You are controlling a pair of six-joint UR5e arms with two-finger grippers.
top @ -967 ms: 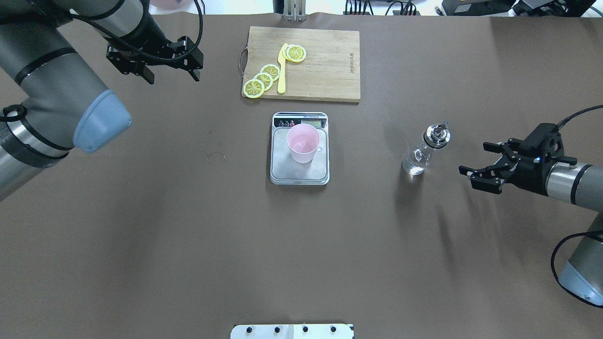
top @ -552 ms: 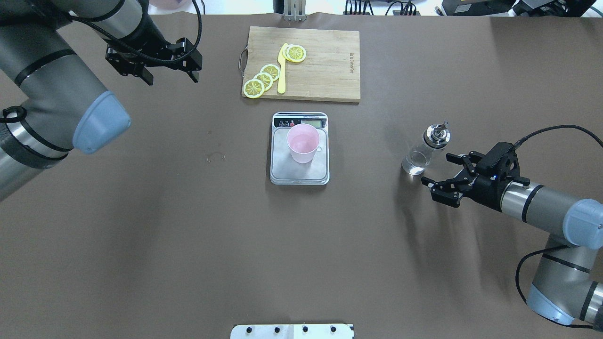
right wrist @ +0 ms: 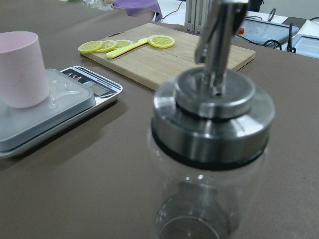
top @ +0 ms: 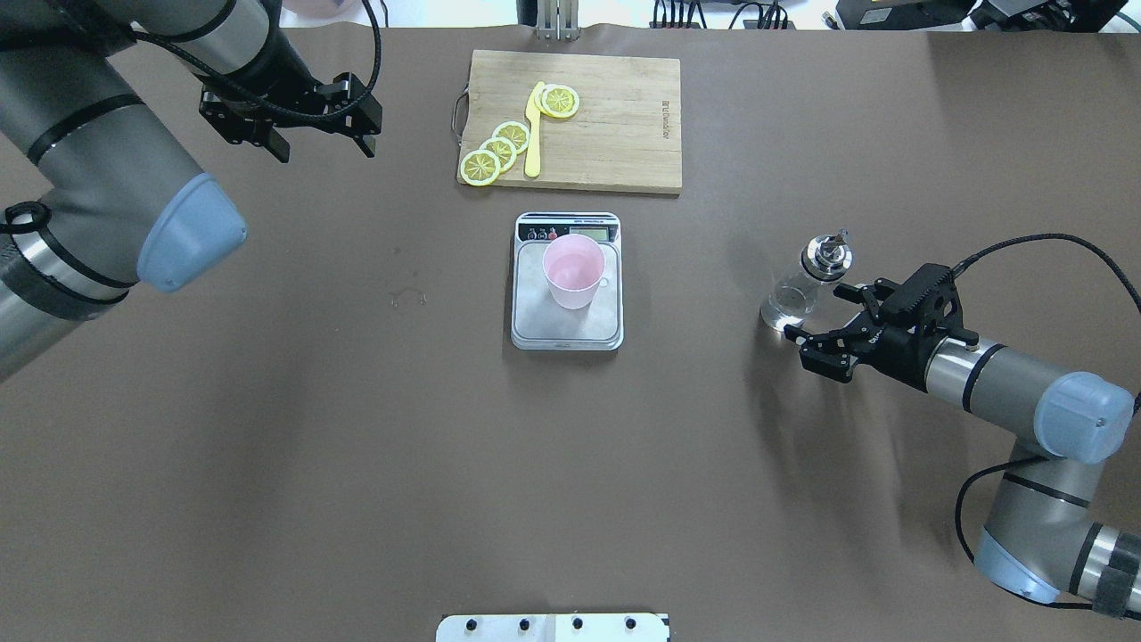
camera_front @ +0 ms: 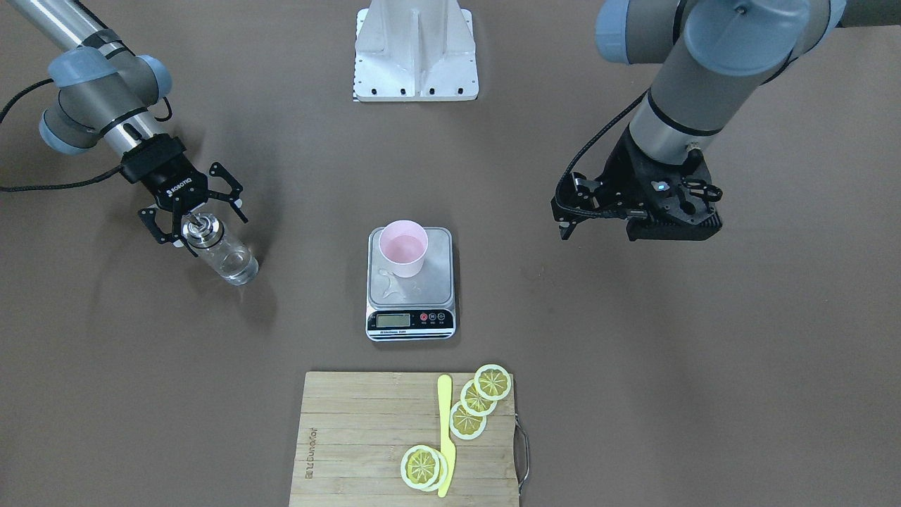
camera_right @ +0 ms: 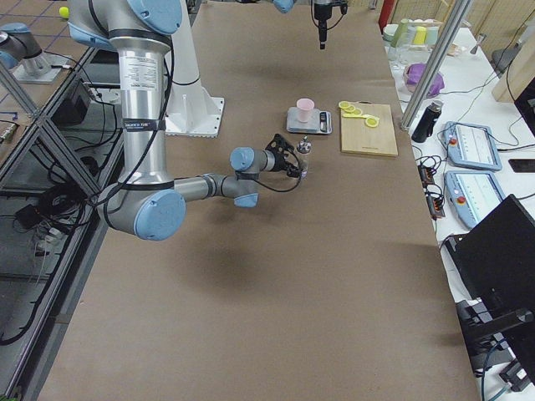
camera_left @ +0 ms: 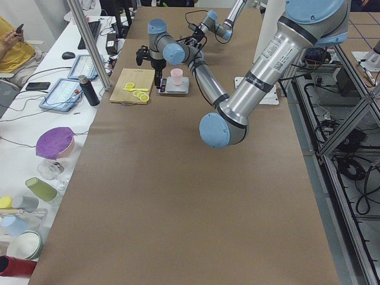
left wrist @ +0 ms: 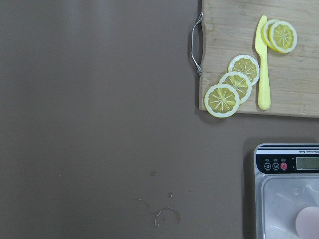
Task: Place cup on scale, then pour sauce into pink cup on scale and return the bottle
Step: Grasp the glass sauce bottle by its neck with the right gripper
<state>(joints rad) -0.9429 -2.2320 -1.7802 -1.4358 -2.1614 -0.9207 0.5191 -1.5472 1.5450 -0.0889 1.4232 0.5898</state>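
Note:
The pale pink cup [top: 575, 272] stands upright on the steel scale [top: 532, 314] at the table's middle; both show in the front view, cup [camera_front: 402, 248] on scale [camera_front: 429, 282], with clear drops on the platform beside the cup. The clear glass bottle [top: 805, 283] with metal collar and spout stands upright to the right, a little clear liquid in its bottom. My right gripper [top: 817, 312] is open, its fingers on either side of the bottle [camera_front: 222, 253], not closed on it. The bottle [right wrist: 212, 149] fills the right wrist view. My left gripper [top: 325, 143] is open and empty, high at the far left.
A wooden cutting board [top: 615, 125] with lemon slices [top: 499, 147] and a yellow knife [top: 533, 134] lies behind the scale. The robot's white base plate [camera_front: 415, 49] is at the near edge. A faint ring mark [top: 408, 299] is left of the scale.
My right gripper has moved left across the table to the bottle, and its open fingers now flank it. The left arm, cup and scale have hardly moved.

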